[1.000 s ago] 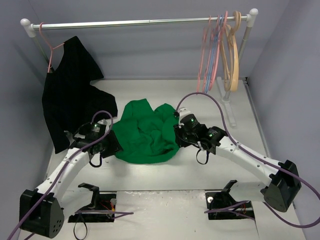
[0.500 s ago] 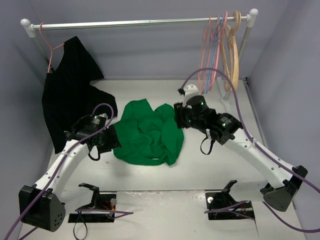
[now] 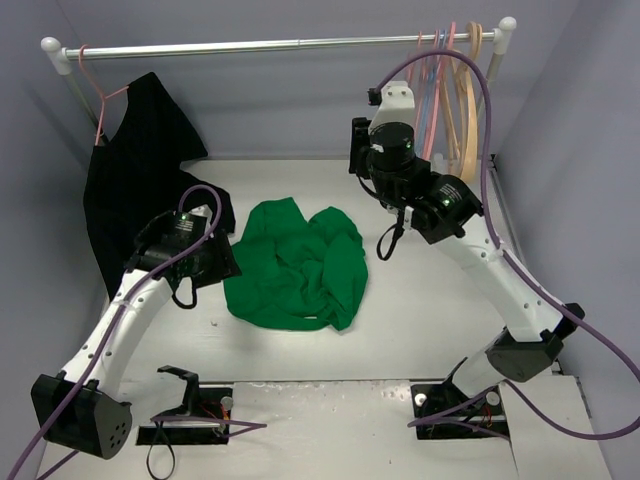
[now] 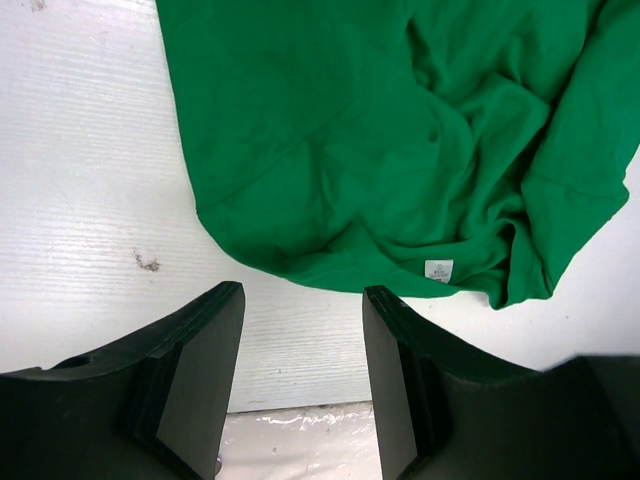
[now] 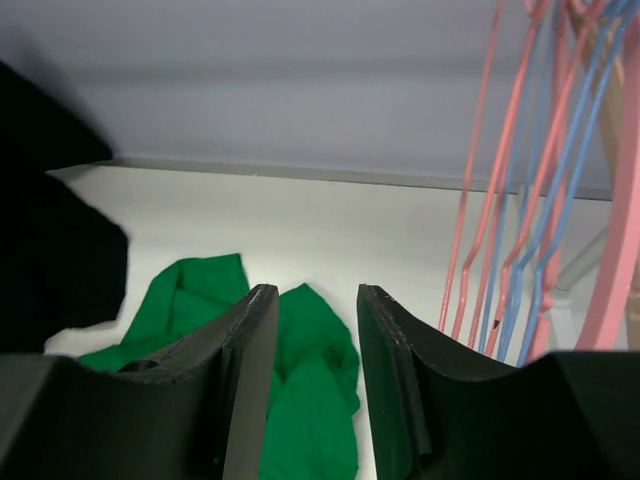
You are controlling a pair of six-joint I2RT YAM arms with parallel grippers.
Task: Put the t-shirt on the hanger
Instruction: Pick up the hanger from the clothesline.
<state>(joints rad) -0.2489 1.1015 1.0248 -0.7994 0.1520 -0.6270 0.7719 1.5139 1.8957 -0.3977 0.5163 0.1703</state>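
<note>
The green t-shirt (image 3: 295, 265) lies crumpled on the table between the arms; it also shows in the left wrist view (image 4: 400, 150) and the right wrist view (image 5: 315, 400). Thin pink hangers (image 5: 468, 180) hang with others at the right end of the rail. My left gripper (image 3: 215, 268) is open and empty just left of the shirt's edge, above the table (image 4: 303, 290). My right gripper (image 3: 358, 148) is open and empty, raised high behind the shirt and just left of the hanger bunch (image 5: 317, 290).
A rail (image 3: 280, 44) spans the back. A black garment (image 3: 140, 190) hangs on a pink hanger (image 3: 98, 100) at its left end. Blue hangers (image 5: 560, 180) and tan wooden hangers (image 3: 465, 110) hang at the right. Grey walls close in on both sides.
My right gripper has risen from the shirt's right edge, up and back toward the hangers. My left gripper has drawn back a little to the left. The shirt has settled on the table.
</note>
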